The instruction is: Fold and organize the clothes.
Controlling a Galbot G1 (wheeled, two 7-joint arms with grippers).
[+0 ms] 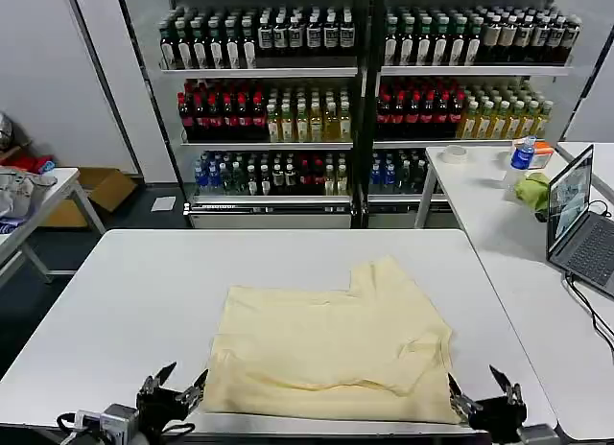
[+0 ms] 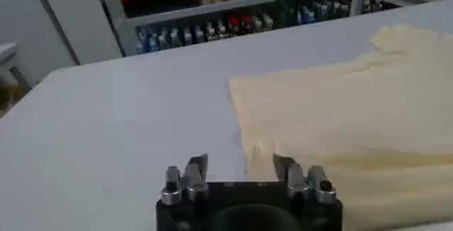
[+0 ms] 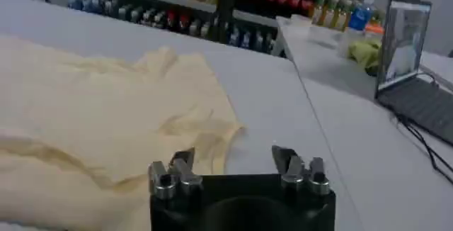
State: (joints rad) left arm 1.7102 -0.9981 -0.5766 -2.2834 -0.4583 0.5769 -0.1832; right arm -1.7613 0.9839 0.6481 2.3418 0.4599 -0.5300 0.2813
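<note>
A pale cream-yellow T-shirt (image 1: pixel 331 344) lies partly folded on the white table (image 1: pixel 125 301), one sleeve sticking out toward the far side. My left gripper (image 1: pixel 182 386) sits at the table's near edge beside the shirt's near left corner, open and holding nothing. In the left wrist view the left gripper (image 2: pixel 241 163) has the shirt (image 2: pixel 354 105) edge just ahead of one fingertip. My right gripper (image 1: pixel 475 389) is at the near right corner, also open and empty. In the right wrist view the right gripper (image 3: pixel 233 156) faces the shirt (image 3: pixel 106 119) edge.
A second white table (image 1: pixel 499 224) stands to the right with a laptop (image 1: pixel 576 215), a blue-capped bottle (image 1: pixel 521 155), a green cloth (image 1: pixel 532 191) and a tape roll (image 1: pixel 453 154). Bottle shelves (image 1: pixel 365 90) line the back. Another table (image 1: pixel 29 200) with fabric is at far left.
</note>
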